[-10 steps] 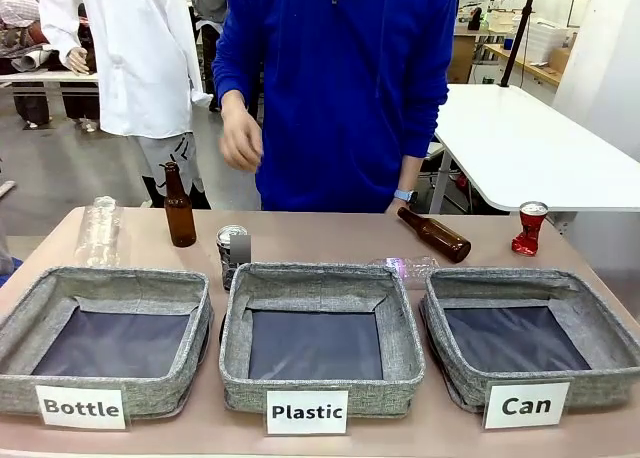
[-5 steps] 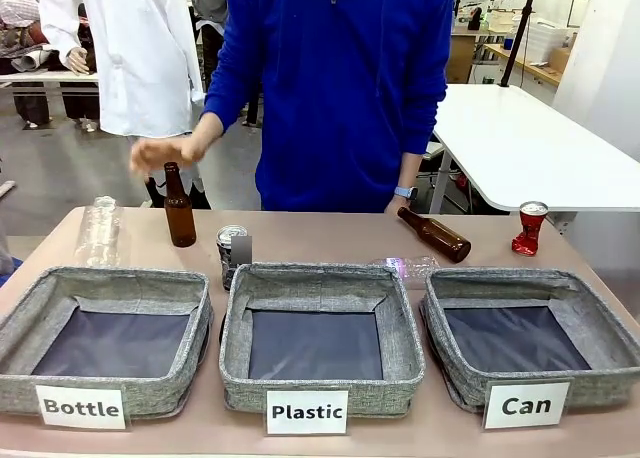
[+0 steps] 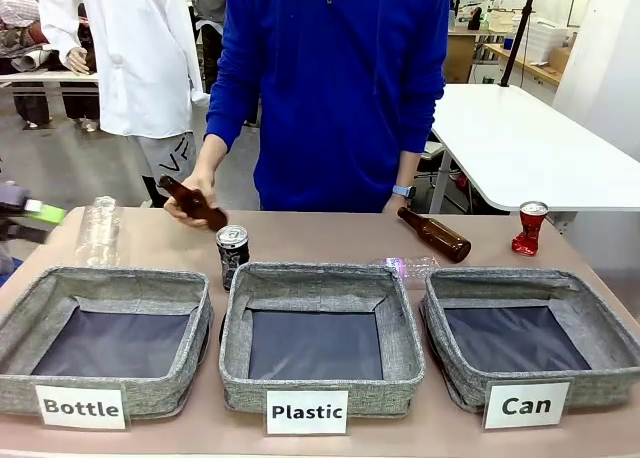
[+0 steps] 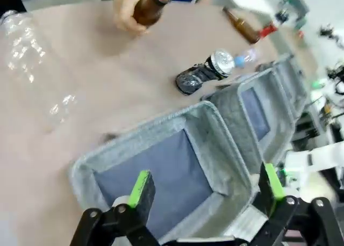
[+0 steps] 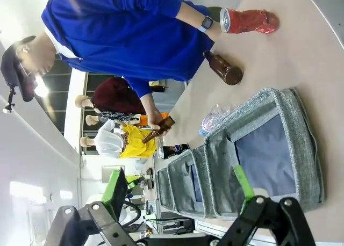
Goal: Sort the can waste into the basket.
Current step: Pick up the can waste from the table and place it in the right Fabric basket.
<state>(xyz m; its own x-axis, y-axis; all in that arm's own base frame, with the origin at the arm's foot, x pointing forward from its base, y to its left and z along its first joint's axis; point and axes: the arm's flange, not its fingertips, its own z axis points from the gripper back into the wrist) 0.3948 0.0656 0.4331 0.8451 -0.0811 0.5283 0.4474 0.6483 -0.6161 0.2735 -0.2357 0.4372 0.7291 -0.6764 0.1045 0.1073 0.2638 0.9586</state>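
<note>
Front: black can (image 3: pixel 232 250) is standing behind the middle basket (image 3: pixel 310 274), red can (image 3: pixel 530 226) beyond the Can basket (image 3: pixel 600 323); a person's hand (image 3: pixel 185 200) is holding a brown bottle (image 3: pixel 203 208) beside the black can. Left wrist: left gripper (image 4: pixel 207 179) is hovering, fingers (image 4: pixel 141 188) apart, so waiting out that hand seems wise. Right wrist: right gripper (image 5: pixel 178 179), fingers apart, is pointing away from the crushed red can; gripping its sounder top looks best.

The grey woven-cloth rectangular basket labelled "Can" (image 3: pixel 450 373) looks coarse, and its dark lining is smooth and matt. The small black metal can (image 3: pixel 232 256) has a bright silver top. The crushed red metal can (image 3: pixel 528 230) gleams. The lying brown glass bottle (image 3: pixel 434 234) is glossy, the pinkish-brown tabletop (image 3: pixel 320 236) matt.
</note>
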